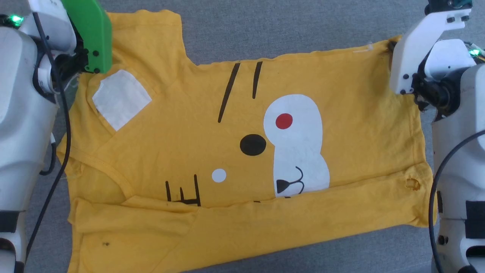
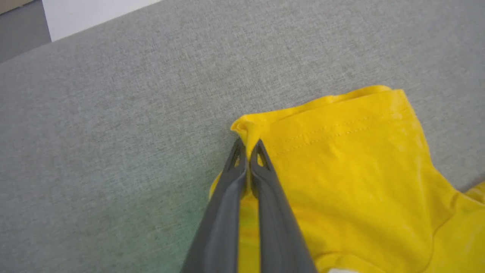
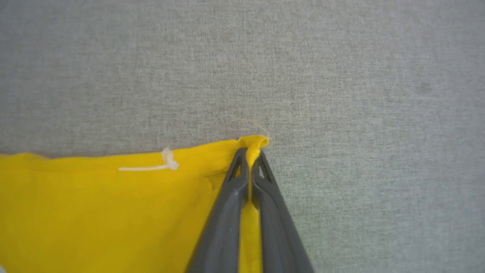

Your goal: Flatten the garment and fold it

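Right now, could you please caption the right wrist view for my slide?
Right gripper, jaws shut, pinching the yellow garment's corner over grey fabric.

Grey woven surface (image 1: 265, 30): fine heathered weave, uniform tone. In the left wrist view its far edge runs diagonally; beyond it stand a white panel (image 2: 87, 15), a darker grey patch (image 2: 19, 34) and a tan strip (image 2: 11, 3).

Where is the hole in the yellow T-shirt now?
In the head view the hole sits near the right edge of the T-shirt, on its folded-over lower band, right of the white face patch.
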